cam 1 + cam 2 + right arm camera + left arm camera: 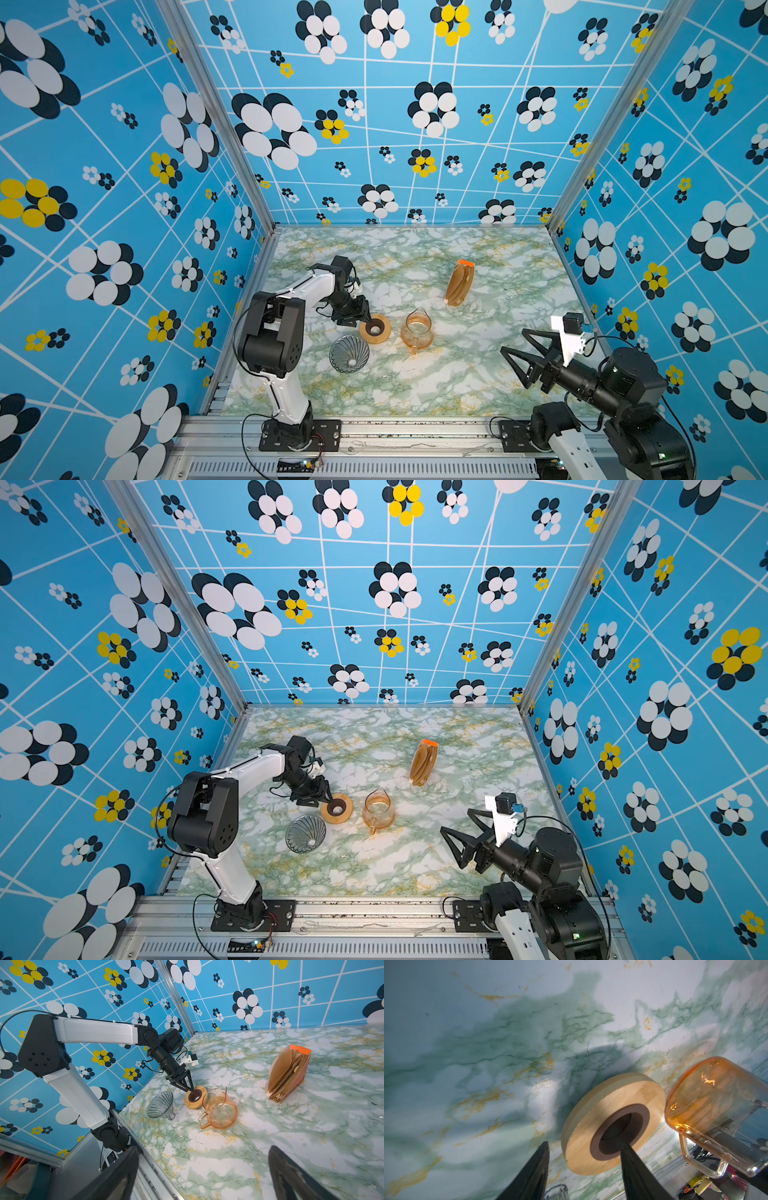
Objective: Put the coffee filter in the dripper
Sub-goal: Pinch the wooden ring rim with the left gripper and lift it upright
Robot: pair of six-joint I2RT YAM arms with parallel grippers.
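Left claw [361, 323] straddles wooden ring [385, 332]; dripper [349, 353] just beside.

Same kit on both sides, folks: the left arm [309, 286] and right arm [623, 386] wore glossy white shells between chunky matte-black joints. A thin black cable [233, 338] looped off the left shoulder, and silver screws dotted its black base plate [328, 432]. The left hand [368, 321] and right hand [513, 340] had black, triangular, hollow-framed fingers; a white camera bracket [567, 340] capped the right wrist.
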